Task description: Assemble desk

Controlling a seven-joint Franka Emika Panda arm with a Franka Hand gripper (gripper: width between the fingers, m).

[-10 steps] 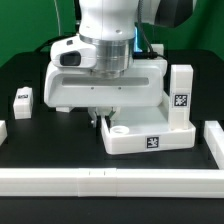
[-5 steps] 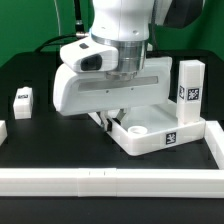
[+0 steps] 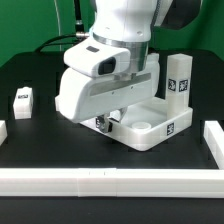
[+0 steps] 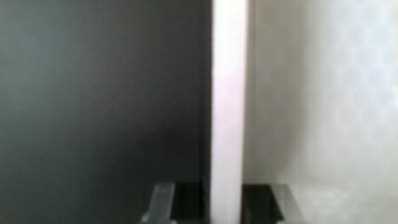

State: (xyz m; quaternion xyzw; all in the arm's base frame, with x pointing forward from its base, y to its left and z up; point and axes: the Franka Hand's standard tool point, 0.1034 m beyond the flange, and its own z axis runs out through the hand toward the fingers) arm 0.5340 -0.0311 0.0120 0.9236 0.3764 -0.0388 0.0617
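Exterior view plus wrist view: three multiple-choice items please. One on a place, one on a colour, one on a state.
1. Where is the loose tagged leg?
A. On the table at the exterior view's left, apart from the desk top
B. Inside the desk top
C. Leaning against the desk top

2. What colour is the table?
A. White
B. Brown
C. Black

3. What is the gripper doing?
A. Open, holding nothing
B. Shut on the desk top's thin wall
C. Shut on the loose tagged leg

Key:
1 A: the leg lies alone on bare table, well clear of the desk top.
2 C: the surface around every white part is black.
3 B: the wrist view shows the white wall clamped between the dark fingers.
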